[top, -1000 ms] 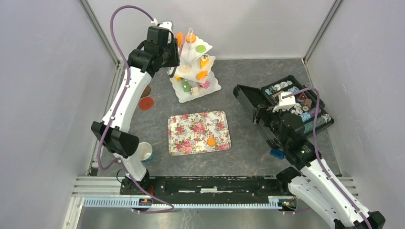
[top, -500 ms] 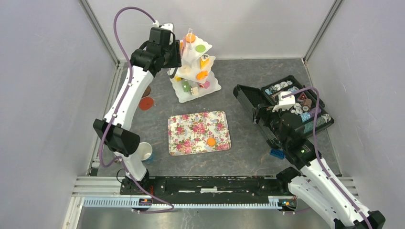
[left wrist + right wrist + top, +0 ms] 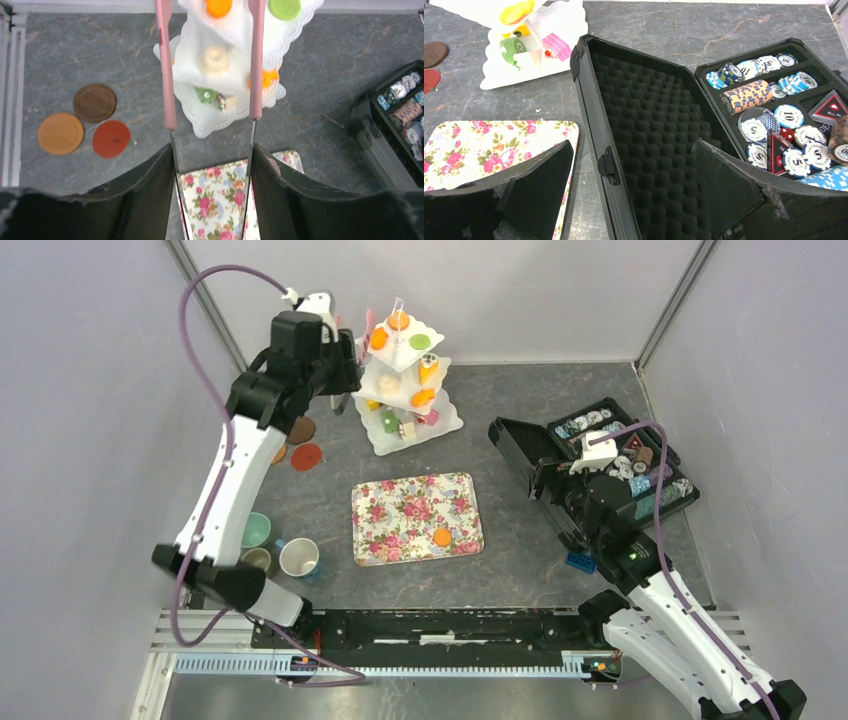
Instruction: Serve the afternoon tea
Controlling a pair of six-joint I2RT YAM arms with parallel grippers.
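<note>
- Left gripper (image 3: pixel 212 150): the fingers are standing about halfway apart, each pressing on one metal arm of the pink tongs (image 3: pixel 165 65).
- The tong tips are spread wide and carrying nothing. They are hanging just left of the top tiers of the white tiered stand (image 3: pixel 440 425), and no contact with it is showing.
- Right gripper (image 3: pixel 631 150): the jaws are gaping wide and holding nothing, hovering over the open black case (image 3: pixel 644 115).
- Cakes are sitting on the stand, with an orange cake (image 3: pixel 218 6) on the top tier. One orange biscuit (image 3: pixel 442 536) is lying on the floral tray (image 3: pixel 400 510).
- Three saucers (image 3: pixel 95 102) are lying left of the stand.
- Versus a second ago: the left arm has swung back and leftward, off the stand. Its elbow has dropped toward the near-left corner, uncovering the teal cup (image 3: pixel 255 530) and tan cup (image 3: pixel 258 559) beside the white cup (image 3: pixel 299 557).
- The right arm and the biscuit have not moved.
</note>
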